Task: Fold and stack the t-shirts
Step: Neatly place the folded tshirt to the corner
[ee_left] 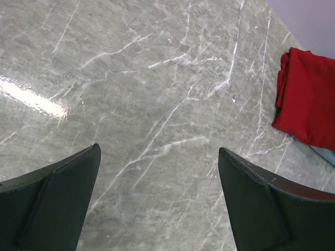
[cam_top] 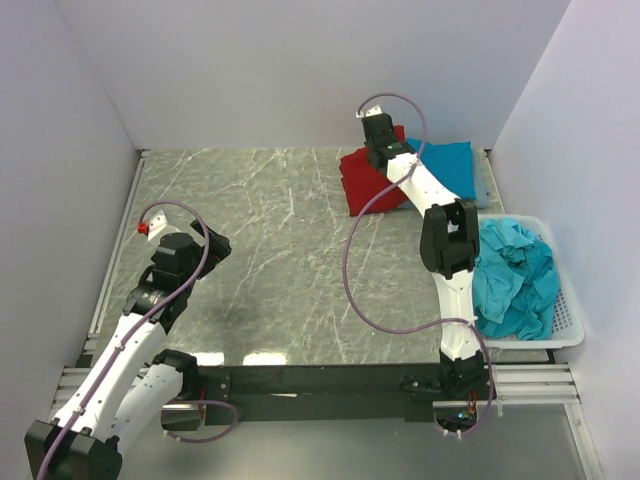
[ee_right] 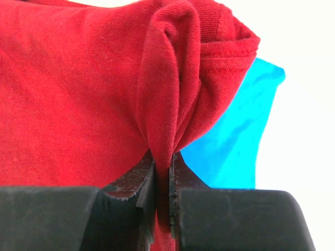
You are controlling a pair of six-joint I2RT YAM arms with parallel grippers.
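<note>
The folded deep red t-shirt (cam_top: 366, 182) lies at the back of the table, beside a folded teal-blue t-shirt (cam_top: 450, 168). My right gripper (cam_top: 380, 150) is shut on a fold of the red t-shirt (ee_right: 94, 104); the jaws pinch the cloth between them, with the teal-blue t-shirt (ee_right: 235, 136) behind. More teal-blue t-shirts (cam_top: 512, 275) lie crumpled in the white mesh basket (cam_top: 565, 320). My left gripper (ee_left: 157, 157) is open and empty over bare marble; the red t-shirt (ee_left: 309, 99) shows at its far right.
The grey marble table (cam_top: 270, 250) is walled in white on three sides. The basket stands at the right edge beside the right arm. The left arm (cam_top: 175, 265) hovers at the near left.
</note>
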